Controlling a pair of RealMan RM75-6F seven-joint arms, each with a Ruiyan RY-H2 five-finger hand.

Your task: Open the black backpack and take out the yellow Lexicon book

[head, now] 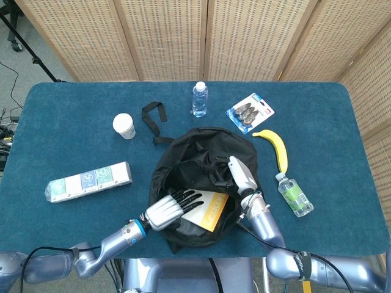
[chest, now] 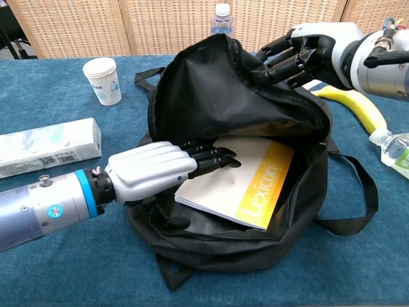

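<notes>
- Backpack [chest: 223, 102] is open; I judge that half done, with my right hand [chest: 307, 54] gripping the raised flap.
- Lexicon book [chest: 239, 179] lies inside, not yet out.
- My left hand [chest: 160, 173] is still moving in over its left edge, fingers extended, grasping nothing.

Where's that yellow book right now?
The yellow book lies inside the open black backpack at the table's near middle, the left hand reaching over its left edge.
</notes>
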